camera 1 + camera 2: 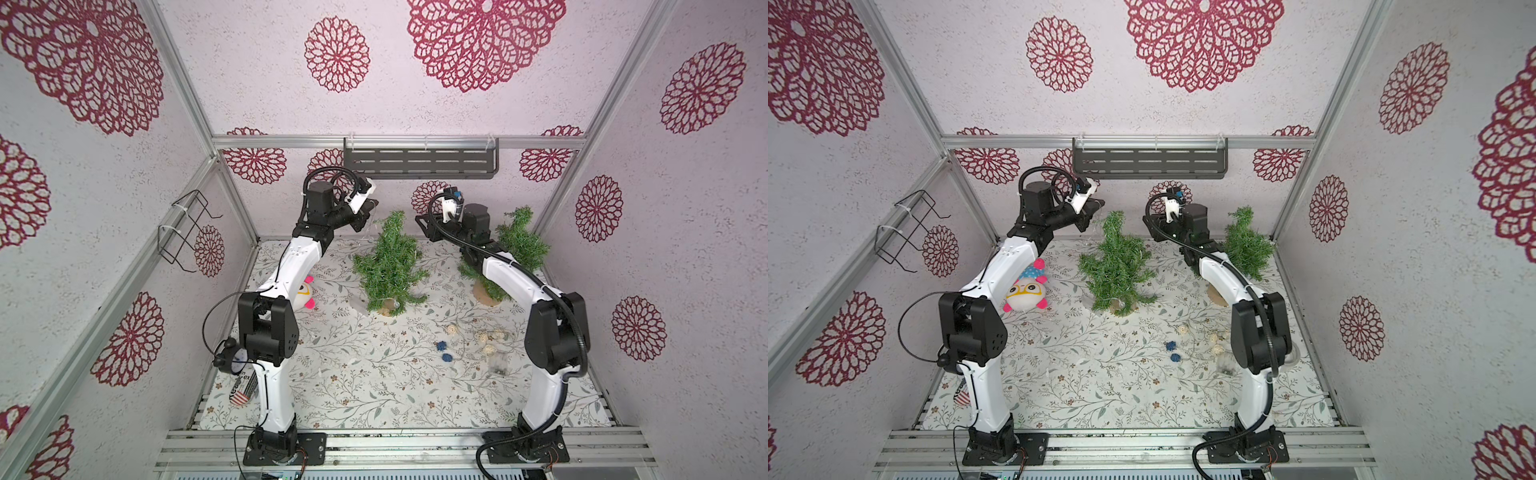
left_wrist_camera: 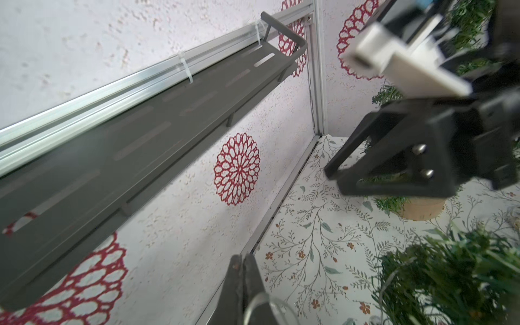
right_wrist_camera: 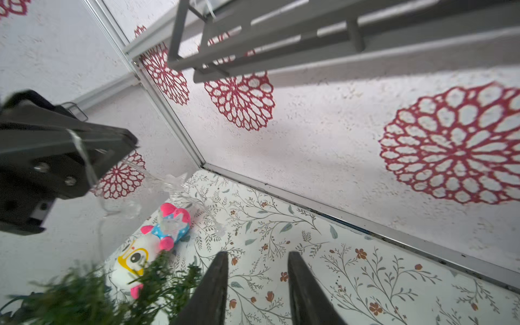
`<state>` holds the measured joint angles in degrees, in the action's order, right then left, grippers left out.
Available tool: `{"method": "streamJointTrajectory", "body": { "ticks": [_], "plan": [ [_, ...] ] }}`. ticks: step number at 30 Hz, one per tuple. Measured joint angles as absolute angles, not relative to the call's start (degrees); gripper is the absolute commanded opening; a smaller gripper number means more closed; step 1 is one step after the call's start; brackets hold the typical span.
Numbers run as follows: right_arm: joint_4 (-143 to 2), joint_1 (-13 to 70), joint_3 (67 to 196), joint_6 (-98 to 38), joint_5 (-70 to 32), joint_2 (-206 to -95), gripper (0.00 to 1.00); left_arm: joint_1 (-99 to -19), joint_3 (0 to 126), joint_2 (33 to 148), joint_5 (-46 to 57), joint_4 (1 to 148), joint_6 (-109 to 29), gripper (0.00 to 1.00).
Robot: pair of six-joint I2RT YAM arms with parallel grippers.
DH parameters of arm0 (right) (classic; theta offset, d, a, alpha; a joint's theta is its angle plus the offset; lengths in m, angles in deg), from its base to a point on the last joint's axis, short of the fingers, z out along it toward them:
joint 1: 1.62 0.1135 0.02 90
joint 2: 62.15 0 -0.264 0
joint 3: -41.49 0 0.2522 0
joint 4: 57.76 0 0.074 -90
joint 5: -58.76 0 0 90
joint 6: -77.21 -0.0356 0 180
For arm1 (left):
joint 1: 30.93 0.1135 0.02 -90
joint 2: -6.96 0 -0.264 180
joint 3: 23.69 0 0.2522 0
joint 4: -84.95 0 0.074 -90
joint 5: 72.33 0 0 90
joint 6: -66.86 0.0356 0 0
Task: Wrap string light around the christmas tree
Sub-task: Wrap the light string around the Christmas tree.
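Note:
The christmas tree (image 1: 390,266) (image 1: 1115,266) stands mid-table on a wooden base, and its top shows in the wrist views (image 2: 450,281) (image 3: 84,298). A clear string light (image 3: 171,181) with star bulbs hangs from my left gripper (image 1: 371,206) (image 2: 240,257), which is shut on its wire (image 2: 254,302) just left of the treetop. More of the string lies in the branches and at the base. To the right of the treetop my right gripper (image 1: 417,220) (image 3: 257,254) is open, with nothing between its fingers.
A second tree (image 1: 519,241) stands at the back right behind the right arm. A plush toy (image 1: 1025,291) lies at the left. Wicker balls (image 1: 486,336) and blue ornaments (image 1: 441,345) lie front right. A grey shelf (image 1: 419,162) hangs on the back wall.

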<state>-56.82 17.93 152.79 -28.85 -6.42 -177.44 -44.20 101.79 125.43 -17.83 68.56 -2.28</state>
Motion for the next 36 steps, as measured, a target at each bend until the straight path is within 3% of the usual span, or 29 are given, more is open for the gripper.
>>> {"method": "streamJointTrajectory", "body": {
  "ticks": [6,13,21,26,31,36],
  "plan": [
    [-54.78,18.87,157.57,-28.54,-1.51,-183.95,0.69,-45.56,103.3,127.03,-19.15,72.56,-4.75,0.0],
    [-54.63,20.09,164.89,-26.29,3.08,-185.98,0.72,-46.46,104.35,127.64,-20.7,75.07,-6.83,0.0],
    [-56.4,21.08,175.87,-22.97,2.84,-193.41,0.55,-46.76,104.35,127.64,-21.92,76.67,-8.49,0.0],
    [-56.49,21.25,176.61,-22.53,1.01,-197.09,0.23,-46.81,104.35,127.64,-22.23,77.61,-9.43,0.0],
    [-49.84,21.23,171.67,-25.37,-1.64,-196.82,0.02,-46.81,104.06,127.64,-22.38,78.5,-10.15,0.0],
    [-46.7,21.12,163.06,-24.56,-8.15,-193.17,0.0,-46.78,101.0,127.4,-22.36,79.33,-10.33,0.0]
  ]
}}
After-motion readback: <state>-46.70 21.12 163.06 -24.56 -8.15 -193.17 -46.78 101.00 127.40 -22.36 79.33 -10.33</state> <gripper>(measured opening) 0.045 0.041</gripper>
